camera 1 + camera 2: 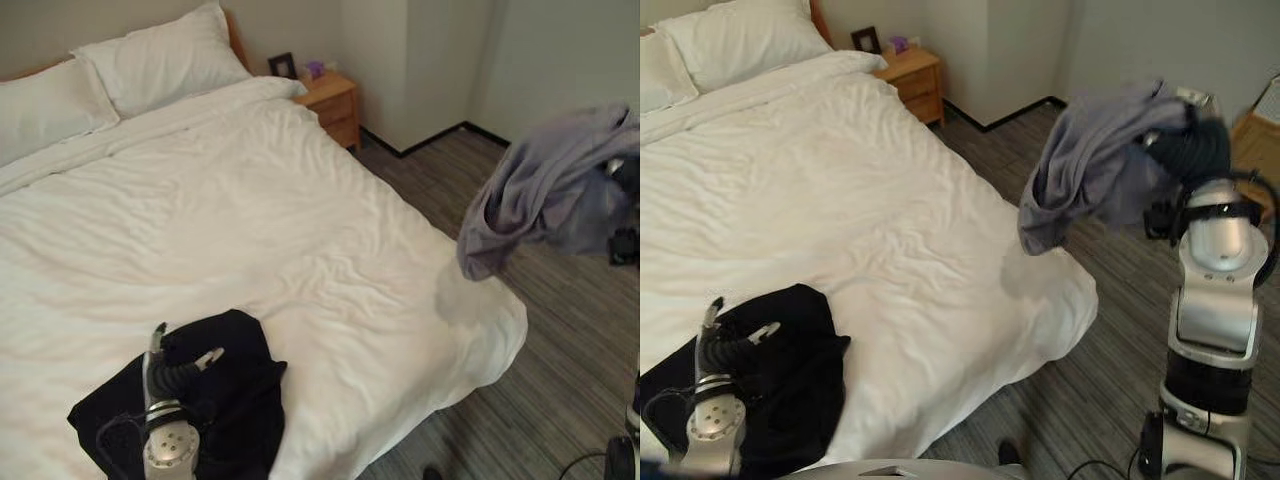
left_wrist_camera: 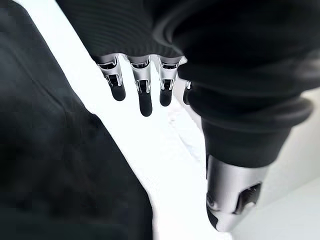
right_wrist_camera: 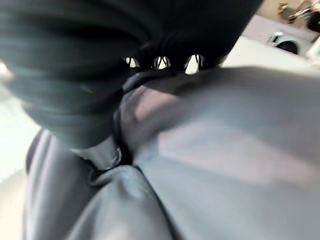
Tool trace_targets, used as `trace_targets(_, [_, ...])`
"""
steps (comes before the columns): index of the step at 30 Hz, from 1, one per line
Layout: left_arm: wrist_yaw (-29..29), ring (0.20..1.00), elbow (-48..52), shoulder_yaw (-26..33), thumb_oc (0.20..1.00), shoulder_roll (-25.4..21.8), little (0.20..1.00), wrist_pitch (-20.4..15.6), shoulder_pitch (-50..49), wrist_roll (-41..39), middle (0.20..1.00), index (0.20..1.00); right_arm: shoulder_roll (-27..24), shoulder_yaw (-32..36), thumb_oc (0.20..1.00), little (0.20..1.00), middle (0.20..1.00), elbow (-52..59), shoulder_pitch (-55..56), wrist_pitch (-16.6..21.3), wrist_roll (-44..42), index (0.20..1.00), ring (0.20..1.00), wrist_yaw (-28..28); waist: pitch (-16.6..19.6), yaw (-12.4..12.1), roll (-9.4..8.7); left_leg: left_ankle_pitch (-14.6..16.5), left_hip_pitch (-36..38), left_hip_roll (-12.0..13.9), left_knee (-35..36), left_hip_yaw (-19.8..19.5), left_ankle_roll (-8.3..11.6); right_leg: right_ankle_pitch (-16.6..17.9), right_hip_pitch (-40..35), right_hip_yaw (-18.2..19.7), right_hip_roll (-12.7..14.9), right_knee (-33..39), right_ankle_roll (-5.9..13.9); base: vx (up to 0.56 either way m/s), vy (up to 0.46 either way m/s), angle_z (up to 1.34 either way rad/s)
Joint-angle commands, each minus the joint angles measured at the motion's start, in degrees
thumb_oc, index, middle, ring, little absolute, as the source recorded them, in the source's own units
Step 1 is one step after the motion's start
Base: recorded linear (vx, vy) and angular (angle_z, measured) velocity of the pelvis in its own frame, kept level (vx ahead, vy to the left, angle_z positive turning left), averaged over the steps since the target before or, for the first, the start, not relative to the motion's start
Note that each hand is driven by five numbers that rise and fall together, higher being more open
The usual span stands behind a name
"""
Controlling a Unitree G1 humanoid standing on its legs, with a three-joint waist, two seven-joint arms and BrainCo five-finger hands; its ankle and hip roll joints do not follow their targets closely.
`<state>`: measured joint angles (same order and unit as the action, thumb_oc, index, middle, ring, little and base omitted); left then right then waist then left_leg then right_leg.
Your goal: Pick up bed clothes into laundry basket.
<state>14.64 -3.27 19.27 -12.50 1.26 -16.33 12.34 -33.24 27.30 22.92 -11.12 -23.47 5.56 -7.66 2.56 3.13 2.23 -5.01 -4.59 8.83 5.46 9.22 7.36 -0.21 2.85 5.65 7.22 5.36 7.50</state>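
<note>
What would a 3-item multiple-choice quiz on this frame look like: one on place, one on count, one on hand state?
1. Where is the grey garment?
A. flat on the bed
B. hanging from the right hand, off the bed's side
C. on the nightstand

2. How many pillows on the bed?
A. one
B. two
C. four

3. The left hand is:
A. open over the black garment
B. clenched on a pillow
C. carrying grey cloth

Key: 1 B, cloth drapes over the right hand; 2 B, two at the headboard; 3 A, fingers straight.
</note>
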Motion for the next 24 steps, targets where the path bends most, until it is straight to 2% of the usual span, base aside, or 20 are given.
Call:
trace_targets(1, [-3.75,1.0,0.75,1.28,1.0,-3.39,1.0,6.19,-2.55,6.24,1.0,1.0,-0.65,6.29,0.2,0.2,0.2,4.33,-0.07,5.29,-4.04,0.2,0.2,2.49,3.92,-0.82,-1.68,3.68,3.27,-0.9,-0.46,1.43,0.04,5.45,3.38,1.15,-1.8,-0.36,-3.82,0.02,0.171,0.14])
trace_targets(3, [-4.95,1.0,-0.23,0.86,1.0,-3.05,1.0,7.91,-3.44,7.71,1.0,1.0,-0.11,6.84,0.2,0.2,0.2,4.26,1.89,5.83,-4.65,0.2,0.2,2.42,4.27,-0.63,-2.07,3.75,2.92,-1.2,-0.46,2.14,-0.72,5.62,4.11,1.87,-1.12,-0.36,-3.31,-0.03,0.197,-0.43])
trace_targets(4, [-5.67,1.0,-3.68,-1.0,1.0,-2.75,1.0,8.77,-2.82,7.99,1.0,1.0,0.3,7.28,0.2,0.2,0.2,4.36,3.77,6.35,-5.11,0.2,0.2,3.59,4.69,-0.27,-2.58,4.08,2.07,-1.84,-0.46,2.55,-1.36,5.54,5.08,2.01,0.2,-0.36,-2.28,-0.07,0.197,-0.5])
trace_targets(6, [-5.65,1.0,-3.73,-1.04,1.0,-2.78,1.0,8.75,-2.8,7.99,1.0,1.0,0.32,7.32,0.2,0.2,0.2,4.4,3.84,6.33,-5.13,0.2,0.2,3.61,4.79,-0.29,-2.61,4.07,1.97,-1.88,-0.46,2.55,-1.38,5.53,5.17,2.0,0.24,-0.36,-2.25,-0.04,0.118,-0.09])
trace_targets(9, [-3.56,1.0,-16.64,-8.21,1.0,-3.89,1.0,4.61,2.06,8.29,1.0,1.0,0.58,6.83,0.2,0.2,0.2,5.21,5.06,6.76,-5.5,0.2,0.2,4.92,5.28,0.87,-2.77,3.85,0.86,-2.73,-0.46,1.81,-2.26,5.39,5.74,1.37,1.32,-0.36,-1.11,-0.03,0.128,0.09])
trace_targets(11, [1.94,1.0,-36.78,-16.25,1.0,-4.3,1.0,0.01,8.69,8.75,1.0,1.0,0.86,5.17,0.2,0.2,0.2,4.79,3.69,6.73,-5.44,0.2,0.2,4.62,5.46,1.94,-2.9,3.49,0.54,-3.24,-0.46,1.91,-2.86,5.74,6.32,1.63,1.73,-0.36,-0.63,-0.03,0.117,0.09])
trace_targets(12, [3.98,0.47,-46.32,-19.31,0.47,-3.96,0.47,-1.24,11.86,8.69,0.47,0.47,1.22,4.28,0.2,0.2,0.2,4.53,3.22,6.59,-5.17,0.2,0.2,4.11,5.62,2.46,-2.98,3.53,0.61,-3.44,-0.46,2.2,-3.1,5.78,6.48,1.82,1.94,-0.36,-0.38,-0.01,0.121,0.06])
trace_targets(13, [5.4,0.354,-56.47,-22.17,0.354,-2.92,0.354,-1.29,13.77,8.59,0.354,0.354,1.88,3.33,0.2,0.2,0.2,4.19,3.04,6.31,-5.02,0.2,0.2,3.44,6.0,3.22,-3.13,4.08,1.0,-3.66,-0.46,2.52,-3.4,5.43,6.28,1.87,2.26,-0.36,-0.12,0.02,0.125,0.06])
trace_targets(14, [6.75,0.2,-64.89,-24.35,0.2,-1.93,0.2,-1.76,16.96,7.51,0.2,0.2,2.65,2.58,0.2,0.2,0.2,4.17,2.87,6.11,-4.44,0.2,0.2,2.91,6.26,3.76,-3.37,4.26,1.14,-3.96,-0.46,2.86,-3.82,5.39,6.43,2.08,2.63,-0.36,0.18,0.02,0.114,-0.01])
trace_targets(16, [6.6,0.2,-71.82,-26.34,0.2,-0.95,0.2,-0.57,19.56,6.73,0.2,0.2,3.92,2.95,0.2,0.2,0.2,5.12,4.92,5.76,-2.98,0.2,0.2,1.08,6.87,4.65,-3.84,4.46,1.11,-4.33,-0.46,3.31,-4.45,5.59,6.92,2.4,3.02,-0.36,0.56,-0.02,0.093,-0.05])
trace_targets(18, [6.33,0.2,-74.23,-27.19,0.2,-0.43,0.2,-0.52,21.21,5.52,0.2,0.2,5.09,3.97,0.2,0.2,0.2,6.17,7.35,5.62,-2.2,0.2,0.2,-0.08,7.42,5.06,-4.32,4.54,0.75,-4.68,-0.46,3.57,-5.14,5.88,7.68,2.66,3.65,-0.36,1.15,-0.03,0.077,-0.05])
trace_targets(24, [8.22,0.2,-72.15,-27.88,0.2,-2.14,0.2,-3.7,23.53,4.23,0.2,0.2,5.5,5.41,0.2,0.2,0.2,7.15,11.75,6.61,-3.68,0.2,0.2,-0.89,7.85,5.44,-4.66,4.79,-0.06,-5.73,-0.46,4.27,-6.46,6.53,9.27,2.73,4.8,-0.36,2.42,-0.04,0.088,-0.13])
